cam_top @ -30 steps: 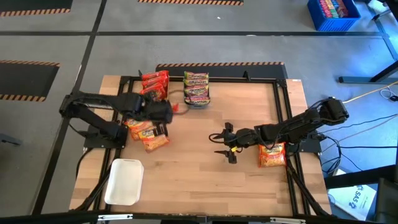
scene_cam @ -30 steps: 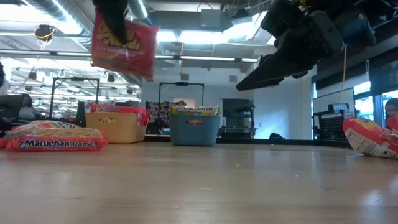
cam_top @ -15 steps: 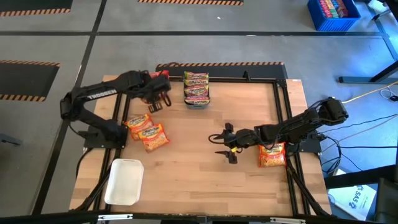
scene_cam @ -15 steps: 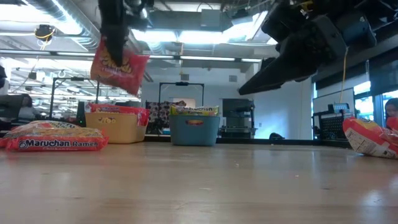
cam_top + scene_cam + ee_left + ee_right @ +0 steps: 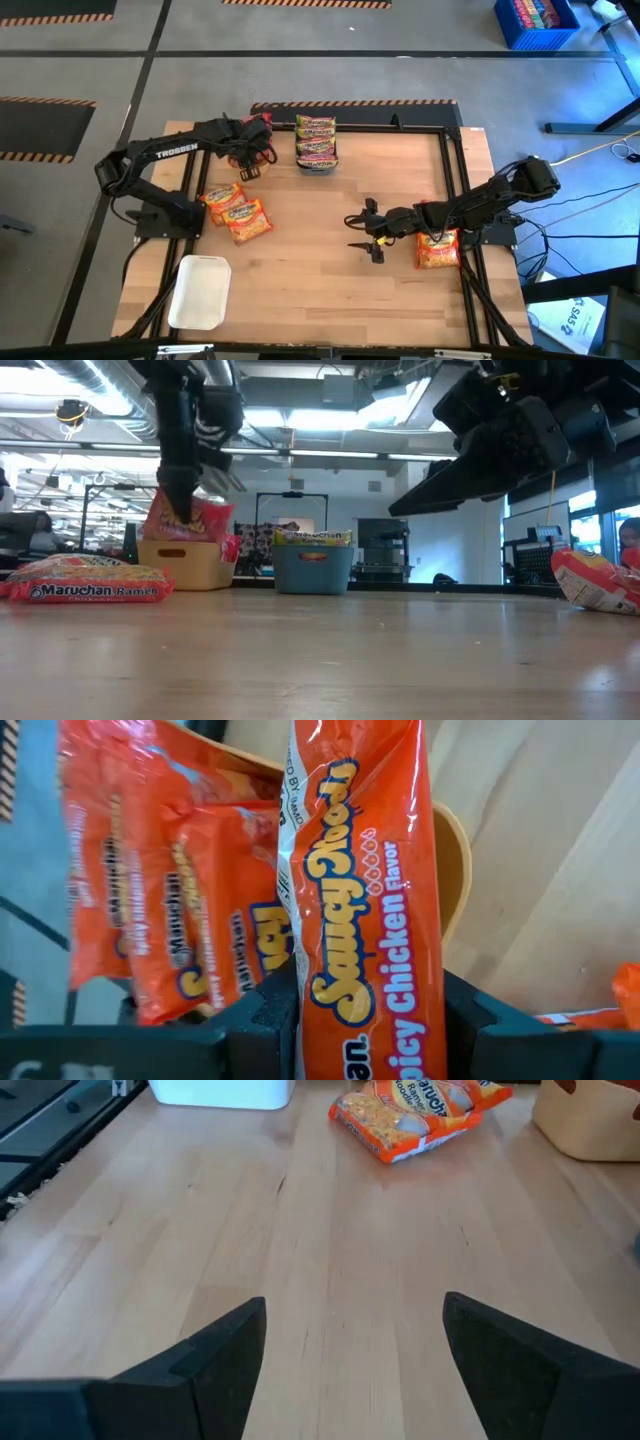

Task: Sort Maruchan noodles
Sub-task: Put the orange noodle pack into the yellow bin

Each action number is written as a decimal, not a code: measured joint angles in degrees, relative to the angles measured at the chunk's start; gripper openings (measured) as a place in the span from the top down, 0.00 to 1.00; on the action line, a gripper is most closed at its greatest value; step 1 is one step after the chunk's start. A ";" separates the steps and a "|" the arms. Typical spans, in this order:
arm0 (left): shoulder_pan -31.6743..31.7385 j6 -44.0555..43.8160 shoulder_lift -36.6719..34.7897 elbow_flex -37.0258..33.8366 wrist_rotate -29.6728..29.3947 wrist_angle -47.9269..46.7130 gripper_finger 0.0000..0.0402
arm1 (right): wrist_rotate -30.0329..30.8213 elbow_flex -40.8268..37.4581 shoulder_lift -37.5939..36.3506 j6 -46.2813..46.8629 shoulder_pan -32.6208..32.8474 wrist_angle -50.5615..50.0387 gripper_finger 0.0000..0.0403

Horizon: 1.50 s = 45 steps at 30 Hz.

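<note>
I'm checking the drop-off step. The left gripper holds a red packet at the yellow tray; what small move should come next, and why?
Probably open the left gripper. It grips a red Spicy Chicken packet over the yellow tray, which already holds red packets, so releasing should drop it in.

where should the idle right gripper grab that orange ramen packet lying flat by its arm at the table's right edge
Probably by a crimped short end, coming straight down from above. The orange crinkly ramen packet lies flat on the wooden table, partly under the right arm, so its near end is the freer one. The open right gripper hovers over bare wood beside it. The left gripper holds a red packet at the yellow tray.
</note>
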 joint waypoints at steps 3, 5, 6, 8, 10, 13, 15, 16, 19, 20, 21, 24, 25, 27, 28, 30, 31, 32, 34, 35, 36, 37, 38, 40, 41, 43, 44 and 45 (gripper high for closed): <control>1.18 0.20 -0.02 -2.53 0.38 2.08 0.68 | 0.00 0.00 0.00 -0.53 0.00 0.36 0.29; 1.87 0.32 -0.02 -4.25 0.53 3.84 0.68 | -0.01 0.00 0.00 -0.96 0.00 0.45 0.29; 2.10 0.13 -0.02 -5.07 0.54 5.09 0.68 | -0.01 0.00 0.00 -0.99 0.00 0.43 0.29; 2.37 0.01 -0.02 -6.79 0.58 7.50 0.68 | -0.01 0.00 0.00 -0.98 0.00 0.44 0.29; 2.44 -0.12 -0.02 -8.05 0.52 9.08 0.68 | -0.01 0.00 0.00 -0.98 0.00 0.42 0.29; 2.29 -0.42 -0.04 -8.99 -1.34 9.73 0.67 | -0.01 0.00 0.00 -0.98 0.00 0.42 0.29; 2.27 -0.95 -0.04 -9.16 -2.61 9.60 0.65 | -0.01 0.00 0.00 -0.96 0.00 0.42 0.29; 2.28 -1.25 -0.04 -9.16 -3.04 9.56 0.63 | -0.01 0.00 0.00 -0.96 0.00 0.42 0.29; 2.71 -3.22 -0.04 -9.18 -4.72 9.32 0.59 | -0.01 0.00 0.00 -0.93 0.00 0.42 0.29; 3.13 -3.96 -0.04 -9.18 -4.95 9.39 0.57 | -0.01 0.00 0.00 -0.93 0.00 0.42 0.29; 3.50 -4.44 -0.04 -9.18 -5.11 9.45 0.56 | -0.02 0.00 0.00 -0.91 0.00 0.42 0.29; 3.79 -5.71 -0.04 -9.12 -6.04 9.20 0.52 | -0.03 0.00 0.00 -0.87 0.00 0.42 0.29; 3.79 -5.76 -0.02 -8.86 -6.16 8.68 0.52 | -0.03 0.00 0.00 -0.87 0.00 0.42 0.29; 3.77 -5.83 -0.02 -8.00 -6.51 7.58 0.51 | -0.03 0.00 0.00 -0.87 0.00 0.42 0.29; 3.77 -5.85 0.00 -7.42 -6.44 7.10 0.51 | -0.03 0.00 0.00 -0.87 0.00 0.44 0.29; 3.78 -5.92 -0.10 -5.62 -5.05 5.89 0.51 | -0.03 0.00 0.00 -0.87 0.00 0.46 0.29; 3.79 -5.98 -0.25 -4.73 -4.05 5.66 0.51 | -0.03 0.00 0.00 -0.87 0.00 0.46 0.29; 3.77 -6.33 -0.30 -3.82 -3.30 5.60 0.51 | -0.03 0.00 0.00 -0.87 0.00 0.46 0.29; 3.78 -7.69 -0.31 -2.67 -3.28 5.41 0.51 | -0.03 0.00 0.00 -0.87 0.00 0.50 0.29; 4.12 -8.04 -0.31 -2.48 -3.26 5.42 0.51 | -0.03 0.00 0.00 -0.85 0.00 0.52 0.29; 4.60 -8.13 -0.31 -2.47 -3.20 5.37 0.51 | -0.03 0.00 0.00 -0.85 0.00 0.54 0.29; 5.08 -8.22 -0.31 -2.48 -3.23 5.08 0.51 | -0.04 0.00 0.00 -0.85 0.00 0.55 0.29; 5.51 -8.70 -0.31 -2.59 -3.36 4.86 0.51 | -0.14 0.00 0.00 -0.84 0.00 0.55 0.29; 6.12 -9.59 -0.31 -3.22 -3.52 4.69 0.51 | -1.25 0.00 0.00 -0.83 0.00 0.56 0.29; 6.36 -9.98 -0.31 -3.59 -3.47 4.28 0.51 | -1.50 0.00 0.00 -0.83 0.00 0.57 0.29; 6.82 -10.23 -0.31 -4.15 -3.79 3.61 0.51 | -1.54 0.00 0.00 -0.83 0.00 0.59 0.29; 6.94 -10.27 -0.31 -4.42 -4.31 3.34 0.51 | -1.54 0.00 0.00 -0.83 0.00 0.57 0.29; 6.96 -10.34 -0.31 -4.80 -4.67 3.17 0.51 | -1.54 0.00 0.00 -0.83 0.00 0.59 0.29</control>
